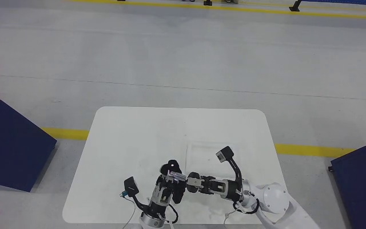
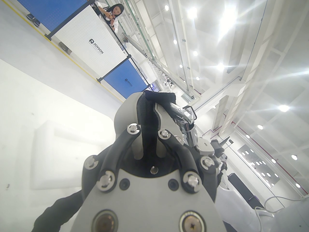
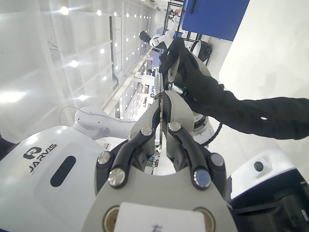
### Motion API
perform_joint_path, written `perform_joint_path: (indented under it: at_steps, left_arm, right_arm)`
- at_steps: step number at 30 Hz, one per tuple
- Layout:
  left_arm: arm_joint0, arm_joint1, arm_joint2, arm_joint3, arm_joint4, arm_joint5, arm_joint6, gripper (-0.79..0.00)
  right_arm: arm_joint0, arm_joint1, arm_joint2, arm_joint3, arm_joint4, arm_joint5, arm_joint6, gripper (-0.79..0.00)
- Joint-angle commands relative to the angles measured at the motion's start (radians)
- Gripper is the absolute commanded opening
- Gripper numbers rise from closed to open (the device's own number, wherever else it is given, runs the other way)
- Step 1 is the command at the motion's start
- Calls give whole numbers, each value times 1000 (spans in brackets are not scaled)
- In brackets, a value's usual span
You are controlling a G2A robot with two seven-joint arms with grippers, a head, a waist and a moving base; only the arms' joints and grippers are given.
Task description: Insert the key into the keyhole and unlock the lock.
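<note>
So the lock (image 2: 184,118) is clamped in the left pincer (image 2: 166,103) and the key (image 3: 160,119) is pinched in the right pincer (image 3: 161,101), tip right at the lock.

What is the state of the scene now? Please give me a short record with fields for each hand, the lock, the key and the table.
left hand: shut on the lock, over the near part of the table
right hand: shut on the key, pointing toward the left hand
lock: shiny metal, off the table
key: thin flat metal, seen edge-on, close to the lock
key in keyhole: cannot tell
table: white, rounded corners
</note>
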Motion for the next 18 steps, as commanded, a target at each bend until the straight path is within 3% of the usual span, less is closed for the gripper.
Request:
perform_joint_path:
  at_steps: [1,4,7,11,18]
  left_arm:
    - [0,0,0,0,0,0,0,-785]
    - [0,0,0,0,0,0,0,-785]
    - [0,0,0,0,0,0,0,-785]
    - [0,0,0,0,0,0,0,-785]
    - [0,0,0,0,0,0,0,-785]
  right_arm:
    - [-1,0,2,0,1,1,3,0]
    - [-3,-1,8,0,4,-2,6,-123]
    - [-10,0,18,3,8,-5,9,-191]
    - [-29,3,44,6,9,-18,16,-406]
    - [-95,16,122,-7,19,-48,44,-523]
